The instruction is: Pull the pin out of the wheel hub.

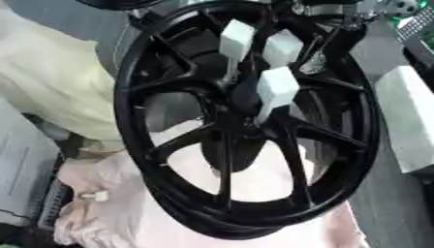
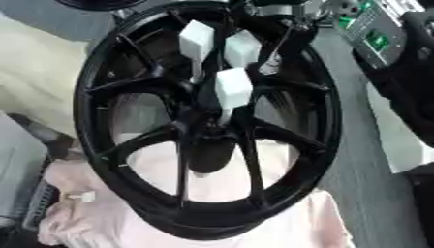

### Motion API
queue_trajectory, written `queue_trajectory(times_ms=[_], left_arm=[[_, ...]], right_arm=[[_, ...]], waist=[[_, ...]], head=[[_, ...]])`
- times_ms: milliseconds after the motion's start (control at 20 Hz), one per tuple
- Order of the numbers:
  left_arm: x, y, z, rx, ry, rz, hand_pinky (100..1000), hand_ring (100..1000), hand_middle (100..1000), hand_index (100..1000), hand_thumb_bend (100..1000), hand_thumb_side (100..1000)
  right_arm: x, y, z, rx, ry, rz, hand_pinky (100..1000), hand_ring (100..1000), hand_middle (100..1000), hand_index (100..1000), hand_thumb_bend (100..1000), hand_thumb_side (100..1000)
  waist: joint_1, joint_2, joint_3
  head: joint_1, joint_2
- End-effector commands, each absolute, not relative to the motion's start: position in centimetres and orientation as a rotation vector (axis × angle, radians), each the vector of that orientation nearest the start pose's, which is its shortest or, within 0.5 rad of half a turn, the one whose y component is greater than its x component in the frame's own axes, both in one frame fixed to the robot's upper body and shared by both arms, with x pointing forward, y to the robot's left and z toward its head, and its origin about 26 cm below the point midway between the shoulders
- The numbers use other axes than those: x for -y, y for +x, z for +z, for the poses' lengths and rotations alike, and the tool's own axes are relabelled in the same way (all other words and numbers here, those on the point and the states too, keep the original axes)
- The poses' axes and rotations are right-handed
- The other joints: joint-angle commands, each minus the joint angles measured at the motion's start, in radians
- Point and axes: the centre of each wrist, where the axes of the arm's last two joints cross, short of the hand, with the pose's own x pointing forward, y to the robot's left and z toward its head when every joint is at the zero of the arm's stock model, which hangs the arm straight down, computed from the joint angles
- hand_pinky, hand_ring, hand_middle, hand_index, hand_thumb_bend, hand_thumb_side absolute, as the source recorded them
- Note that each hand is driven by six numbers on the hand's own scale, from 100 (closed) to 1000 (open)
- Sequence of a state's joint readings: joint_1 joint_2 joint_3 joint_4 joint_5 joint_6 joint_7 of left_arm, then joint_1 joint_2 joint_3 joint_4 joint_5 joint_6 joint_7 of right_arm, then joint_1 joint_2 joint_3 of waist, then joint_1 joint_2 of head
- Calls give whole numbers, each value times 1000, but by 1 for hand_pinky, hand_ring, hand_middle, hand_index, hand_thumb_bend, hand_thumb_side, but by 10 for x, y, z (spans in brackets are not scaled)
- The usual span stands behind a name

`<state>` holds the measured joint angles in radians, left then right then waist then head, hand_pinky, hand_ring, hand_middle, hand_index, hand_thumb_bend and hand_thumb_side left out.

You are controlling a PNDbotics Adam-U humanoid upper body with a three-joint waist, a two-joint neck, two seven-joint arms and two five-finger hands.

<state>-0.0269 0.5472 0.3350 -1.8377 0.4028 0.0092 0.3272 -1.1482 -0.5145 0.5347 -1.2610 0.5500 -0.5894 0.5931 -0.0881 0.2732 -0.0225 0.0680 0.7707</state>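
The black wheel hub (image 1: pixel 246 121) fills the view, face toward the camera. Three white pins (image 1: pixel 276 88) project from its centre, long axes pointing outward. A robot hand is visible at the upper right, but its state cannot be told.

We saw the wheel (image 1: pixel 246 121) standing on a cloth (image 1: pixel 110 213), three pins (image 1: pixel 275 87) clustered at its hub — a box (image 1: pixel 411 121) lay to its right.
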Motion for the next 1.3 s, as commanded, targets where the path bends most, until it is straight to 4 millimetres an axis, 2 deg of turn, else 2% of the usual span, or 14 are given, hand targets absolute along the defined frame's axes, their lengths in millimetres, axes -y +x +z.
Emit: queue_trajectory(times_ms=[50, 700, 1300], left_arm=[[-418, 262, 173, 1995, 524, 265, 523, 526, 534, 660, 114, 902], [-417, 263, 174, 1994, 518, 261, 525, 528, 536, 661, 116, 904], [-417, 262, 174, 1992, 520, 258, 526, 529, 538, 661, 119, 909]], right_arm=[[157, 432, 321, -1365, 454, -2581, 762, 729, 580, 703, 411, 159], [155, 429, 322, -1389, 417, -2558, 748, 677, 503, 633, 406, 126], [155, 432, 314, -1357, 417, -2591, 743, 664, 494, 632, 407, 130]], waist=[[8, -15, 1], [3, -15, 9], [-8, -13, 21]], head=[[-2, -12], [3, -11], [2, -10]])
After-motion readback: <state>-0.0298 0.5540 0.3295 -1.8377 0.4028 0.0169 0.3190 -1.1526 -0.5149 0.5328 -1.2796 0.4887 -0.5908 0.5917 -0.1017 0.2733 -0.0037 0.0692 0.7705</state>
